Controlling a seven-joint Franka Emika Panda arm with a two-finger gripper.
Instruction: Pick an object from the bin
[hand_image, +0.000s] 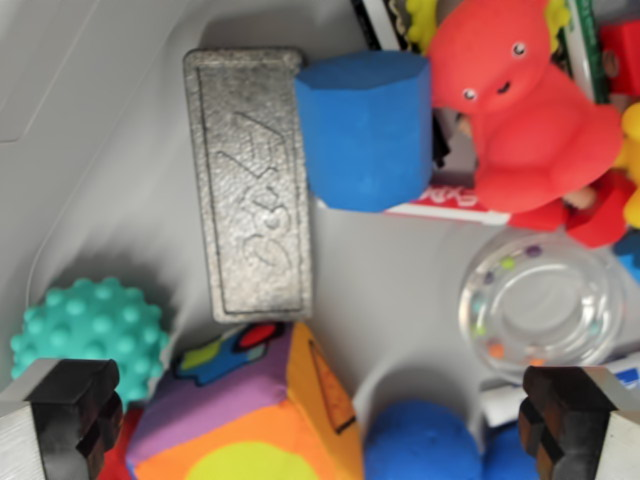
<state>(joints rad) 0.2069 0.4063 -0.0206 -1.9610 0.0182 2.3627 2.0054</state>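
Observation:
My gripper (310, 420) is open, its two black fingertips (75, 405) at the bottom corners of the wrist view. Between them lies a soft multicoloured cube (245, 415) with orange, purple and yellow faces, and a blue ball (425, 445) to its right. A teal spiky ball (90, 330) sits at the left. Higher up are a grey metal block (250, 185), a blue foam prism (368, 130) and a red rubber toy animal (525, 110). Nothing is held.
The grey bin wall (80, 110) slopes along the wrist view's left. A clear plastic ring with coloured beads (540, 305) lies at the right. Flat printed cards (450, 200) and yellow and red toys (615, 190) crowd the upper right.

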